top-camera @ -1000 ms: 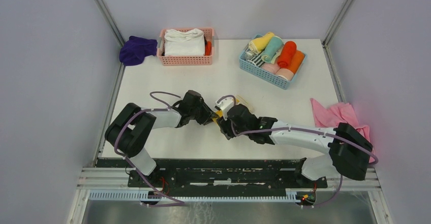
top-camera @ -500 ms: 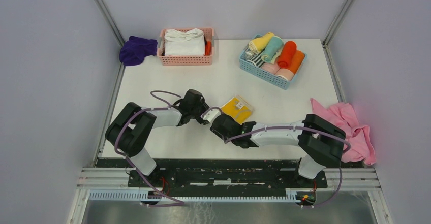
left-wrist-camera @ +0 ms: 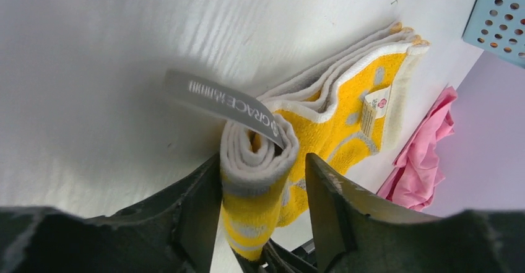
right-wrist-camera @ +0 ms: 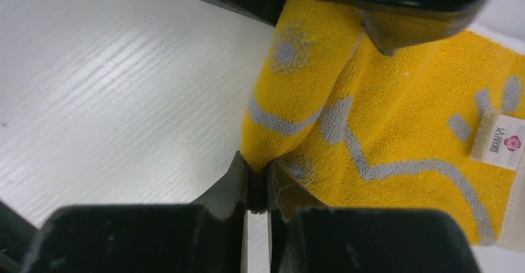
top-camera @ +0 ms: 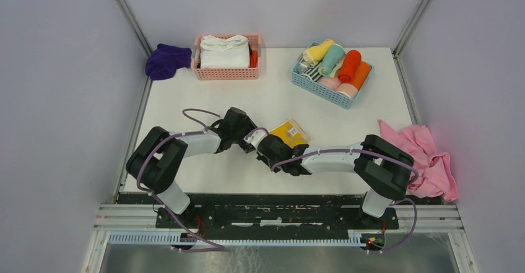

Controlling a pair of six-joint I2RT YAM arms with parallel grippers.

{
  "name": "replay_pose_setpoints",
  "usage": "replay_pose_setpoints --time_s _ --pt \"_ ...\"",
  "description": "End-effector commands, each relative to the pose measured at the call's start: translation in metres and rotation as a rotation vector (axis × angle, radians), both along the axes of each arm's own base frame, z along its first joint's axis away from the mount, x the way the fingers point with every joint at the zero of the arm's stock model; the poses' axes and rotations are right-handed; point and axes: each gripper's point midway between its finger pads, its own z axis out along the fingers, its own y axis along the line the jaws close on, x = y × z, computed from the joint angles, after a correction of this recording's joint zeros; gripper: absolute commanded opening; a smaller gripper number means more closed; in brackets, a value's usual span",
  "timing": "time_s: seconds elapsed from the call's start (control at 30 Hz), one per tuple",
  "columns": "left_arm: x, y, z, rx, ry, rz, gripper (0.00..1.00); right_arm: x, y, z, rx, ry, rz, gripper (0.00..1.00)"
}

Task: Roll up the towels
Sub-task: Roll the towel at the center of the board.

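The yellow towel (top-camera: 288, 132) lies mid-table, partly rolled from its near-left end, the rest flat. In the left wrist view the rolled end (left-wrist-camera: 257, 161) stands between the fingers of my left gripper (left-wrist-camera: 261, 161). That gripper is open: one finger touches the roll and the other stands apart. My right gripper (right-wrist-camera: 255, 161) is shut on the other end of the same yellow roll (right-wrist-camera: 297, 93). From above, the left gripper (top-camera: 247, 142) and right gripper (top-camera: 263, 146) meet over the roll and hide it. The purple towel (top-camera: 167, 60) lies bunched at the far left corner.
A pink basket (top-camera: 226, 72) of white cloths stands at the back, next to the purple towel. A blue basket (top-camera: 328, 92) with several rolled towels stands back right. A pink cloth (top-camera: 427, 152) lies crumpled at the right edge, by the right arm's elbow.
The right arm swung left, uncovering the flat part of the yellow towel, and its jaws closed on the roll's end. The left jaws have widened around the roll.
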Motion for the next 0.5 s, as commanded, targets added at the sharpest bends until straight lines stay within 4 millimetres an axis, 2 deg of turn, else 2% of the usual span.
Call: replay_pose_setpoints --time_s 0.0,0.13,0.23,0.47 --pt "-0.023 0.048 -0.021 0.167 0.044 0.051 0.62 -0.024 0.022 0.006 0.246 0.223 0.049 0.07" --pt "-0.021 0.060 0.005 0.121 -0.046 0.075 0.67 -0.030 0.031 0.019 0.474 0.383 0.045 0.04" --pt "-0.025 0.061 0.018 0.087 -0.091 0.070 0.68 -0.028 0.029 0.024 0.610 0.488 0.006 0.04" --pt "-0.031 0.046 0.030 -0.070 -0.164 0.039 0.68 -0.019 0.018 0.017 0.859 0.729 -0.142 0.04"
